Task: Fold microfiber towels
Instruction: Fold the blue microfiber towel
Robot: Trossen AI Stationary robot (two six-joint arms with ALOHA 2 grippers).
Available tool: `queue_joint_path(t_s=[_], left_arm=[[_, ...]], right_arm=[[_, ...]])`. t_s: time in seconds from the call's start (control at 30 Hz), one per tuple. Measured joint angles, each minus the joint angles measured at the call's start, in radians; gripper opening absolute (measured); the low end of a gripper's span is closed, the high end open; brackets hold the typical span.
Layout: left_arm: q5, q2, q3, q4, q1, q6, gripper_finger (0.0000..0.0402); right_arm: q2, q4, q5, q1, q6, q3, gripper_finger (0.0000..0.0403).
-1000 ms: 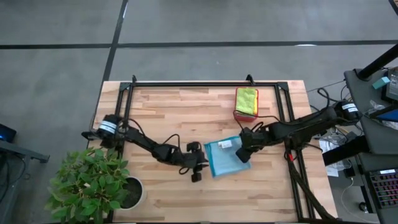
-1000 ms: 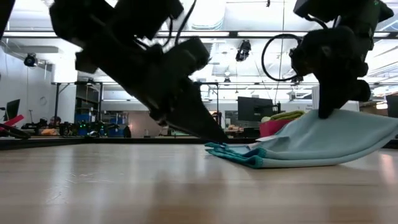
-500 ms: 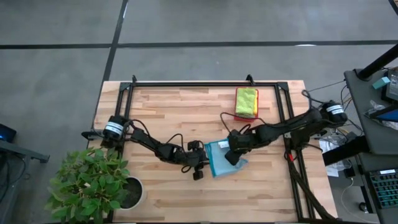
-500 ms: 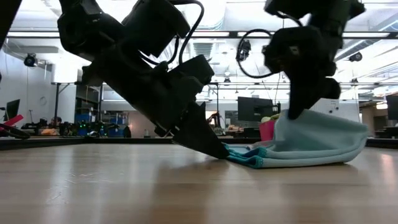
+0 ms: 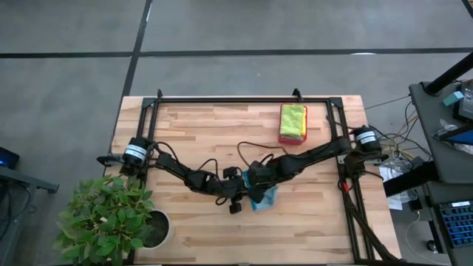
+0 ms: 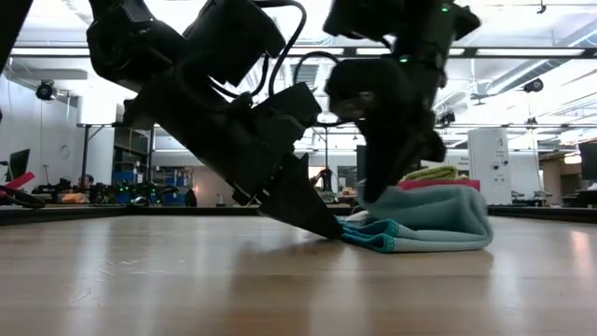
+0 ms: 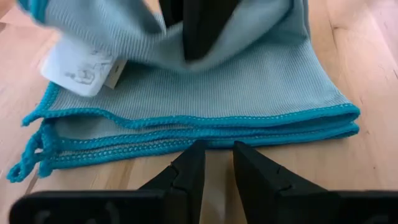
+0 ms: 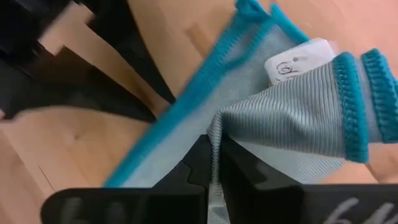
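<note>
- Light blue, teal-hemmed microfiber towel (image 5: pixel 264 196) lies folded on the pale wooden table (image 5: pixel 192 133), between your two pincers.
- Your right gripper (image 8: pixel 214 163) is clamped on the towel's upper layer; the cloth runs between its fingers, with the white tag just beyond them.
- Your left gripper (image 7: pixel 216 163) has its tips at the towel's stacked hems, touching the table; the fingers stand slightly apart with nothing between them.
- Lime green and yellow towels (image 5: pixel 293 119) sit stacked on the pink-red tray (image 5: pixel 282 136), well beyond the right gripper.
</note>
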Motion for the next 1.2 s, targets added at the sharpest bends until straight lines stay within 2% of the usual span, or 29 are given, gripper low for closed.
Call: queue_joint_path(t_s=[0.27,0.7,0.8,1.07,1.2], left_arm=[[0.000,0.001,0.001,-0.002,0.000,0.000,0.0073],[0.001,0.001,0.000,0.000,0.000,0.017,0.0073],[0.001,0.002,-0.001,0.001,0.001,0.021,0.0073],[0.001,0.002,-0.001,0.001,0.001,0.027,0.0073],[0.002,0.002,0.000,0.004,0.001,0.024,0.0073]], right_arm=[[0.083,-0.001,0.000,0.000,-0.013,0.071,0.0018],[0.100,0.037,0.000,0.001,-0.020,0.078,0.0024],[0.100,0.039,0.001,0.001,-0.022,0.078,0.0047],[0.096,0.038,-0.001,0.003,-0.036,0.084,0.0150],[0.083,0.008,-0.001,0.013,-0.060,0.106,0.0189]])
